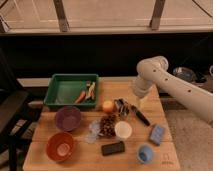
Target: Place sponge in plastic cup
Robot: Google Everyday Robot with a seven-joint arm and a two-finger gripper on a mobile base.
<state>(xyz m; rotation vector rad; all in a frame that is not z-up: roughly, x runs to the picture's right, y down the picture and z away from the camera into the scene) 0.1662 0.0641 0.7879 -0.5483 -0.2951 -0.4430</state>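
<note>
The gripper hung low over the table at centre frame, just right of an orange fruit; whether it was spread or pressed together could not be determined. The sponge lay at lower right, apart from the gripper. The plastic cup stood upright just below-left of the sponge, near the cream cup and the black slab.

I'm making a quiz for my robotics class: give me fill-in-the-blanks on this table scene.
1. The sponge lies outside the plastic cup, which is light ____.
2. The tray is ____.
3. The gripper hovers above the table, apart from the ____ it must move.
Missing: blue; green; sponge.
</note>
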